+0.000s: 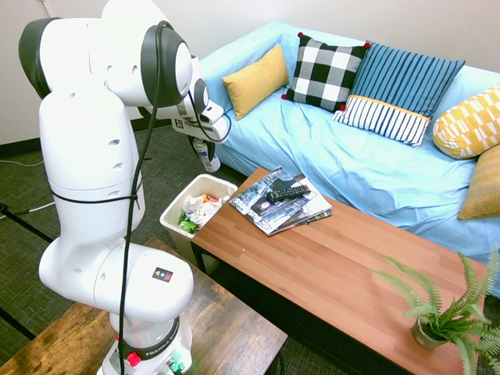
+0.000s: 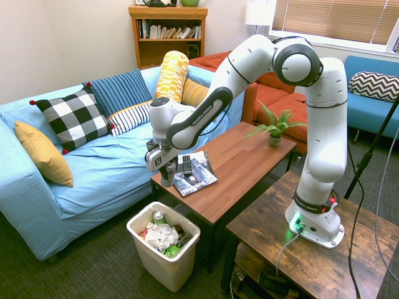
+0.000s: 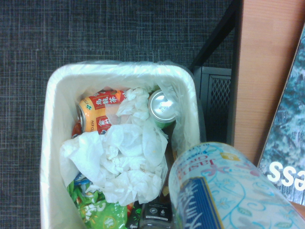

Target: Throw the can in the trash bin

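The can, silver with blue and pink markings, hangs from my gripper, which is shut on it. From outside the can points down, just above the far side of the trash bin. In the second exterior view the gripper holds the can over the gap between the table edge and the cream-white trash bin. The wrist view looks straight down into the trash bin, which holds crumpled white paper, green wrappers and other drink cans.
A wooden coffee table stands right beside the bin, with magazines and a black remote at its near end and a potted fern at the other. Behind lies a blue sofa with cushions.
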You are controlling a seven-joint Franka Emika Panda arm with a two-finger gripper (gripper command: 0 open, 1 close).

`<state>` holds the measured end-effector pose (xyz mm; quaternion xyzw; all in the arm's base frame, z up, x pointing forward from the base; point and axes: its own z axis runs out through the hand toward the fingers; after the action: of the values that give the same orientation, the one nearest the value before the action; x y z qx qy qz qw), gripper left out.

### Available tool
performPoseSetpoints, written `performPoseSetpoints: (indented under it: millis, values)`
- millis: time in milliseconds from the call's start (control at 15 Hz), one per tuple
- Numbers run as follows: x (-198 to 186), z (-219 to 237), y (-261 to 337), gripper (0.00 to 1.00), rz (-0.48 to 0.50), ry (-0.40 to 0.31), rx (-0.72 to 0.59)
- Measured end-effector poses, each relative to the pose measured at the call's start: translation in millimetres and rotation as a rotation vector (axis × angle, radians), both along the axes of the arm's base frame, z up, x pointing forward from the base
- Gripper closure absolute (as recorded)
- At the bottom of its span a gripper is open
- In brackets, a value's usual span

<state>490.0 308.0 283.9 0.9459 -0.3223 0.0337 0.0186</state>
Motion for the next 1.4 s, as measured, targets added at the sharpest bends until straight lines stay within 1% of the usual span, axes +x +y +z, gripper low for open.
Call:
performPoseSetpoints:
  millis: [200,400,667,733,867,1133,1400]
  values:
    - [4,-13,38,1.0,0.025,-0.008,-0.009]
    - [11,-49,66,1.0,0.037,0.032,-0.021]
    - [11,-114,89,1.0,0.055,0.091,-0.052]
    - [10,-129,94,0.0,0.057,0.101,-0.062]
    - [12,-144,102,0.0,0.056,0.11,-0.071]
    - [23,-138,102,0.0,0.037,0.116,-0.08]
    - [23,-141,102,0.0,0.027,0.132,-0.08]
